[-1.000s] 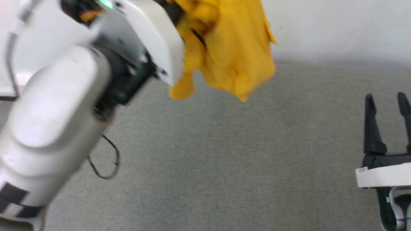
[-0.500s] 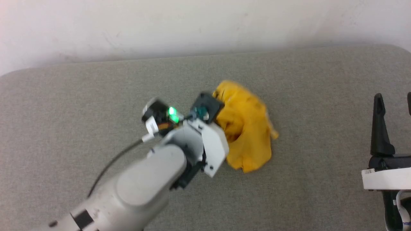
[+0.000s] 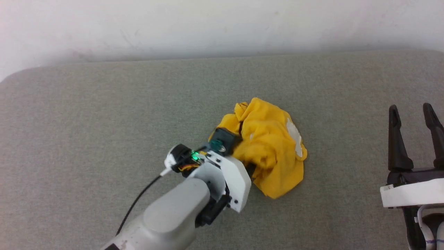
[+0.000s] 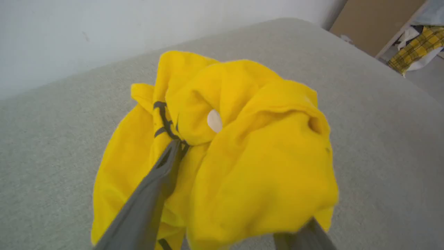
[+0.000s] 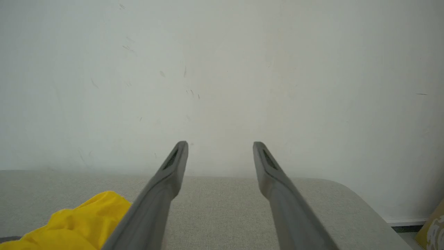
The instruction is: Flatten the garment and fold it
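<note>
Presently, the garment [image 3: 270,152] is found crumpled in a heap on the grey tabletop [image 3: 104,121], right of centre, with a white patch exposed on its right side. The left claw [image 4: 239,191] is seen pushed into the heap from the near left. Its fingers [image 4: 152,187] are spread wide, with cloth bunched between and over them. The right claw [image 3: 410,114] is held wide and empty at the near right, well apart from the garment.

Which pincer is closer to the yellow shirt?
Left. The left pincer is right at the yellow shirt, jaws open among its crumpled folds; the right pincer stands apart, off to the shirt's right.
</note>
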You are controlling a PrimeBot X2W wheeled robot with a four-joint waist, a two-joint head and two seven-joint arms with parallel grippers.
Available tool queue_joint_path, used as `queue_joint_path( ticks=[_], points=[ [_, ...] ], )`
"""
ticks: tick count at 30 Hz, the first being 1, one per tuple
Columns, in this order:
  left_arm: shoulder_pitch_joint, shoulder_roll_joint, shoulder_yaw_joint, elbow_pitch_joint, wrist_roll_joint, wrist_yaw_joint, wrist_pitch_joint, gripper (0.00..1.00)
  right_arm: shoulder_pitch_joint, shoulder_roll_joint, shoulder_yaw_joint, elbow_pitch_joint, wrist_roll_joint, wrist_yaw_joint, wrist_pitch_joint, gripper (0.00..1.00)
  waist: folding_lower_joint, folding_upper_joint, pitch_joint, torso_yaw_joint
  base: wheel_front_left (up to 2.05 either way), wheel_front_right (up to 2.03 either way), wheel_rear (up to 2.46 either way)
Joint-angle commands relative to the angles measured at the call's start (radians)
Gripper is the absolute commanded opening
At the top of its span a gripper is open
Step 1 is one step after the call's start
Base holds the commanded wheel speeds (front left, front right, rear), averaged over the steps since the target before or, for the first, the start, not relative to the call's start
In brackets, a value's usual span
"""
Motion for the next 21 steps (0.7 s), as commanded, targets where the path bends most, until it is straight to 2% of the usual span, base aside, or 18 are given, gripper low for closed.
queue_joint_path(
  ticks=[1, 4, 7, 10, 13, 14, 17, 19, 21],
  points=[
    [0.018, 0.014, 0.028, -0.03, -0.022, -0.006, -0.023, 1.0, 0.012, 0.002, 0.002, 0.004, 0.0, -0.002, 0.003, 1.0, -0.0001, 0.0, -0.026, 0.017, 0.0, 0.0, 0.0],
    [0.061, 0.077, 0.084, -0.131, -0.062, 0.011, -0.052, 1.0, 0.026, 0.002, 0.006, 0.013, 0.004, -0.002, 0.006, 1.0, -0.0001, 0.0, -0.054, 0.029, 0.0, 0.0, 0.0],
    [0.127, 0.168, 0.129, -0.259, -0.083, 0.055, -0.063, 1.0, 0.04, 0.002, 0.005, 0.027, 0.007, -0.002, 0.006, 1.0, -0.0001, 0.0, -0.076, 0.04, 0.0, 0.0, 0.0],
    [0.212, 0.26, 0.191, -0.393, -0.095, 0.135, -0.095, 1.0, 0.053, 0.002, 0.008, 0.036, 0.009, -0.002, 0.006, 1.0, -0.0001, 0.0, -0.09, 0.046, 0.0, 0.0, 0.0],
    [0.309, 0.334, 0.269, -0.519, -0.089, 0.22, -0.191, 1.0, 0.062, 0.002, 0.011, 0.041, 0.011, -0.002, 0.005, 1.0, -0.0001, 0.0, -0.096, 0.049, 0.0, 0.0, 0.0],
    [0.348, 0.346, 0.299, -0.557, -0.099, 0.241, -0.23, 1.0, 0.064, 0.002, 0.012, 0.042, 0.013, -0.002, 0.004, 1.0, -0.0001, 0.0, -0.096, 0.05, 0.0, 0.0, 0.0],
    [0.464, 0.371, 0.382, -0.657, -0.112, 0.26, -0.3, 1.0, 0.072, 0.002, 0.017, 0.045, 0.017, -0.002, 0.004, 1.0, -0.0001, 0.0, -0.094, 0.05, 0.0, 0.0, 0.0],
    [0.536, 0.386, 0.433, -0.692, -0.074, 0.282, -0.313, 1.0, 0.077, 0.002, 0.02, 0.047, 0.02, -0.002, 0.005, 1.0, -0.0001, 0.0, -0.092, 0.049, 0.0, 0.0, 0.0],
    [0.599, 0.368, 0.503, -0.735, -0.006, 0.304, -0.316, 1.0, 0.081, 0.002, 0.021, 0.05, 0.024, -0.002, 0.003, 1.0, -0.0001, 0.0, -0.088, 0.048, 0.0, 0.0, 0.0]
  ],
)
